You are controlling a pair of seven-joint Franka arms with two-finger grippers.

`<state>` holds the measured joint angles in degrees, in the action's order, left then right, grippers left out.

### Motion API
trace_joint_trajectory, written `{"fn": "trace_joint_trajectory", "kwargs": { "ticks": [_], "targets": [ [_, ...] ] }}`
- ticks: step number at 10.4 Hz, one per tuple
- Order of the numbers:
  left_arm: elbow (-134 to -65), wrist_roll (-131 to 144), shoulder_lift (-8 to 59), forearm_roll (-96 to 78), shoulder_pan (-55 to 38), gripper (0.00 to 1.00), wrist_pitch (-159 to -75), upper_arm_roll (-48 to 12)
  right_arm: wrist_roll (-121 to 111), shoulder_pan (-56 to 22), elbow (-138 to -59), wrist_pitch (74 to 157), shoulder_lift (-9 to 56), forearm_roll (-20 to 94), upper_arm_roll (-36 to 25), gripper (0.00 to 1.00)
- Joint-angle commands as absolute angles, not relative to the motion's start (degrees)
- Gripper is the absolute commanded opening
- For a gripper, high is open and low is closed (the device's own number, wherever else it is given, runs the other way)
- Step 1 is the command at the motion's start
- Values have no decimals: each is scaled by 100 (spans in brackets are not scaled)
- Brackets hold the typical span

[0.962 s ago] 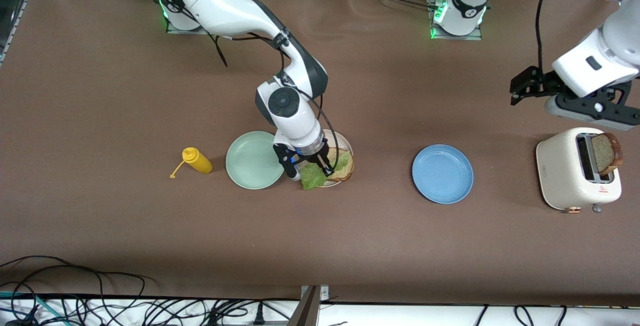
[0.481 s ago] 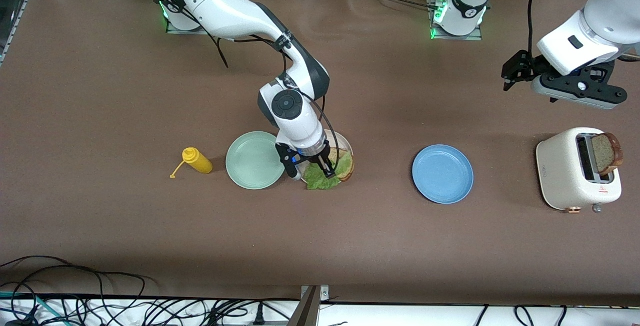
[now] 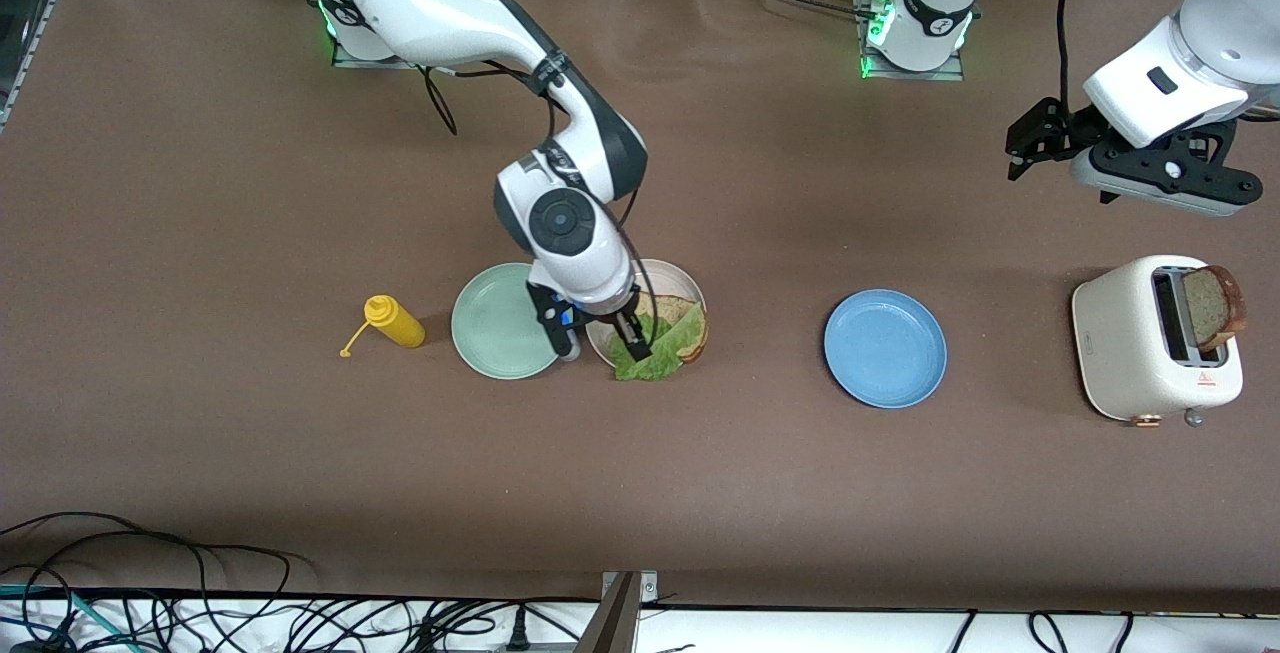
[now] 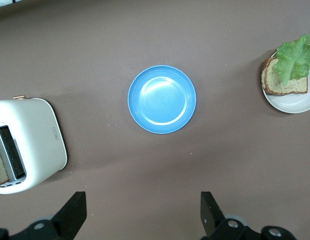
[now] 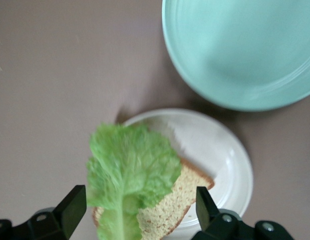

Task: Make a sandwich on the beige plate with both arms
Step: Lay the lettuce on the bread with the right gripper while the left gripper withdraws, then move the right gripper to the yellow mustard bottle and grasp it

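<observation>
The beige plate (image 3: 672,276) holds one brown toast slice (image 3: 692,319) with a green lettuce leaf (image 3: 650,355) lying on it and hanging over the rim nearest the front camera. My right gripper (image 3: 600,341) is open and empty just above this plate. In the right wrist view its fingers straddle the lettuce (image 5: 129,175) and toast (image 5: 172,207) without touching. A second toast slice (image 3: 1212,305) stands in the toaster (image 3: 1130,333). My left gripper (image 3: 1027,145) is open and empty, high over the table beside the toaster.
A mint-green plate (image 3: 495,323) lies close to the beige plate toward the right arm's end, with a yellow mustard bottle (image 3: 395,323) past it. A blue plate (image 3: 885,348) lies between the beige plate and the toaster. Cables run along the front edge.
The lettuce settled onto the toast and my right gripper let go, shifting slightly toward the mint plate. My left gripper moved away from the toaster, toward its base.
</observation>
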<state>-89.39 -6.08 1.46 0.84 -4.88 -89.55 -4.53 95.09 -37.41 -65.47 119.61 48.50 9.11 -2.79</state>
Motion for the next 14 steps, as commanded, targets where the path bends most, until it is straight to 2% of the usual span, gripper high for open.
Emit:
{"fn": "trace_joint_trajectory", "kwargs": {
  "ticks": [1,3,5,10,14],
  "targets": [
    [-9000,-685,70,-70,-527,100,-8974,-422,8627,-3428,-6627,11095,4247,844,-263,100],
    [-8895,-720,141,-79,-466,100,-8982,-404,7590,-3157,-6697,10393,3860,861,-360,100],
    [-8860,-703,123,-88,-360,100,-8982,-404,6474,-2840,-6906,10108,3518,861,-483,100],
    [-8859,-686,149,-79,-439,100,-8982,-431,3064,-2751,-8346,10037,2375,870,-1343,100],
    [-8859,-703,149,-9,-360,100,-8947,-396,937,-2365,-9121,10168,1865,774,-1380,100]
  ]
}}
